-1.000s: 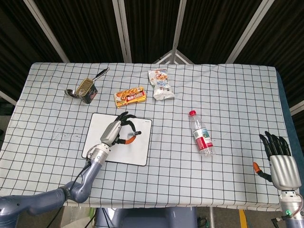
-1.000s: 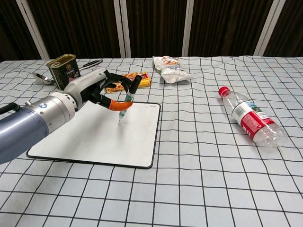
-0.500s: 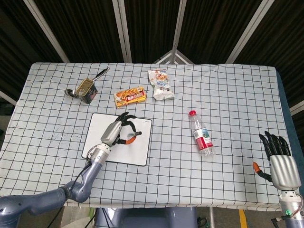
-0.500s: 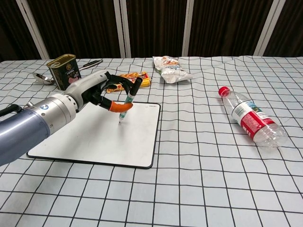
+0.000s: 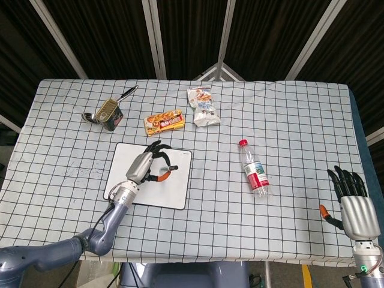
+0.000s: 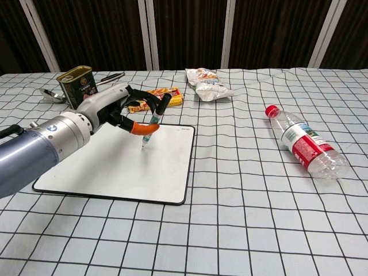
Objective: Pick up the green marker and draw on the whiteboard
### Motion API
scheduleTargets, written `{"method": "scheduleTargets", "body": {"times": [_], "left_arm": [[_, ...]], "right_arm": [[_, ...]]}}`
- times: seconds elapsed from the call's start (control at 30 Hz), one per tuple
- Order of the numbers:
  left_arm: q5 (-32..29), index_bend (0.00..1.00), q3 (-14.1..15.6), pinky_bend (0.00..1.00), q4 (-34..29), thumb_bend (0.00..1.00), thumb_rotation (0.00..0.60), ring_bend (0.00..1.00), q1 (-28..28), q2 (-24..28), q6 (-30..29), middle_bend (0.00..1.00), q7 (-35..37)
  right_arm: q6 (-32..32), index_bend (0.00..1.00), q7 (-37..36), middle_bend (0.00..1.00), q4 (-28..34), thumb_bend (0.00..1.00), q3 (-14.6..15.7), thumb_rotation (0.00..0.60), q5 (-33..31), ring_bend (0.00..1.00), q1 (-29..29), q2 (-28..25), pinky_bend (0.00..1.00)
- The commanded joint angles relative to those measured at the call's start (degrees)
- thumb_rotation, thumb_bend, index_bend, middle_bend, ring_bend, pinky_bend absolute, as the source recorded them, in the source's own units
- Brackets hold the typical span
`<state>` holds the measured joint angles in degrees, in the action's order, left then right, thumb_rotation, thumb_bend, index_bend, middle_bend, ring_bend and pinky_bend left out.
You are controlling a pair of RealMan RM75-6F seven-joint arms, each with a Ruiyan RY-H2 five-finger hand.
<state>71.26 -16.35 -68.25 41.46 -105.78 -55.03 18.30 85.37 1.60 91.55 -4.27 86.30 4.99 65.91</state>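
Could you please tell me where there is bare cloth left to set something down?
Bare cloth lies between the whiteboard and water bottle, and from the bottle to the right hand. The far-left cluster of tin, snack bar and packet is crowded.

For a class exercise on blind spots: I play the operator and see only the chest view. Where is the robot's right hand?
Observer: The head view shows the right hand low by the table's near right edge, far from the bottle.
Operator: Is it holding anything?
Observer: No. Its fingers are stretched out and apart, with nothing in them.
Operator: The left arm hides part of the whiteboard from me. Any marks there?
Observer: From above, the board to the left of the left hand shows no marks.
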Motion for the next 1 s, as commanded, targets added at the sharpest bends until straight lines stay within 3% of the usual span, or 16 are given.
{"method": "scheduleTargets", "body": {"times": [0.03, 1.0], "left_arm": [[-0.1, 0.74, -0.1, 0.06, -0.2, 0.49, 0.6, 0.02, 0.0, 0.1, 0.1, 0.18, -0.1], [-1.5, 0.75, -0.4, 0.06, -1.8, 0.49, 0.6, 0.02, -0.2, 0.7, -0.2, 0.18, -1.6]], "right_arm": [[0.0, 0.0, 0.0, 0.0, 0.0, 0.31, 0.0, 0.6, 0.0, 0.0, 0.0, 0.0, 0.0], [0.0, 0.0, 0.0, 0.0, 0.1, 0.31, -0.1, 0.6, -0.3, 0.0, -0.1, -0.1, 0.0]]}}
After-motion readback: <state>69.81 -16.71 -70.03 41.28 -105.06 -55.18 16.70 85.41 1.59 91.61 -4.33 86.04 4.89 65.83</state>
